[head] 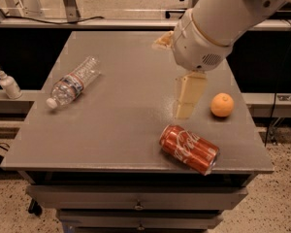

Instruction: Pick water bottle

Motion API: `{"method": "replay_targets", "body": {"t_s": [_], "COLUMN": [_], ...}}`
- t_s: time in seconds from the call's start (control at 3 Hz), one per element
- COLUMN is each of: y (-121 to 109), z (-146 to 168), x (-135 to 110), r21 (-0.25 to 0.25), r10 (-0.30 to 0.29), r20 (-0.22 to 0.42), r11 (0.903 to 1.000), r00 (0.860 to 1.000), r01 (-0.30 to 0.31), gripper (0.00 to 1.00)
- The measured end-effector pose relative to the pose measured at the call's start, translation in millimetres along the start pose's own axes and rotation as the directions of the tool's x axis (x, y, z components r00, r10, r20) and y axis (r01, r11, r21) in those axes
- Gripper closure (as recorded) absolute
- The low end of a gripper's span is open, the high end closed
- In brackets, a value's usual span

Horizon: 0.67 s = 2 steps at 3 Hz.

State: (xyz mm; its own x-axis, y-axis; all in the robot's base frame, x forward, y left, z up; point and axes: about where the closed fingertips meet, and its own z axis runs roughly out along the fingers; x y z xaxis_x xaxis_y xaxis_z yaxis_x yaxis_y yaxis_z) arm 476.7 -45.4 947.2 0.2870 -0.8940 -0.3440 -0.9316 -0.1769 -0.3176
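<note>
Gripper [188, 98], width I cannot tell, hangs right of centre, well apart from the water bottle [72, 83] lying on its side at the left; a glancing touch could roll it off the table [126, 120].

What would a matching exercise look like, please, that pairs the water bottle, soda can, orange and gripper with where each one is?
Things:
1. water bottle
2. soda can
3. orange
4. gripper

Places:
A. lying on its side near the front edge of the table
B. hanging over the middle of the table, between bottle and orange
C. lying on its side on the picture-left part of the table
D. resting near the picture-right edge of the table

Pairs: 1-C, 2-A, 3-D, 4-B
</note>
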Motion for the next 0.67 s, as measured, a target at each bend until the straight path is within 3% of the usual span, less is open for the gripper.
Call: {"method": "replay_targets", "body": {"t_s": [0.33, 0.67], "y": [-16.0, -41.9], "z": [15.5, 46.8], "x": [-21.0, -50.5], "r21": [0.000, -0.012], "r10": [-0.069, -0.145], "r20": [0.017, 0.060], "r11": [0.9976, 0.9892], "r00": [0.998, 0.988], "r01": [0.069, 0.146], "gripper": [0.00, 0.00]}}
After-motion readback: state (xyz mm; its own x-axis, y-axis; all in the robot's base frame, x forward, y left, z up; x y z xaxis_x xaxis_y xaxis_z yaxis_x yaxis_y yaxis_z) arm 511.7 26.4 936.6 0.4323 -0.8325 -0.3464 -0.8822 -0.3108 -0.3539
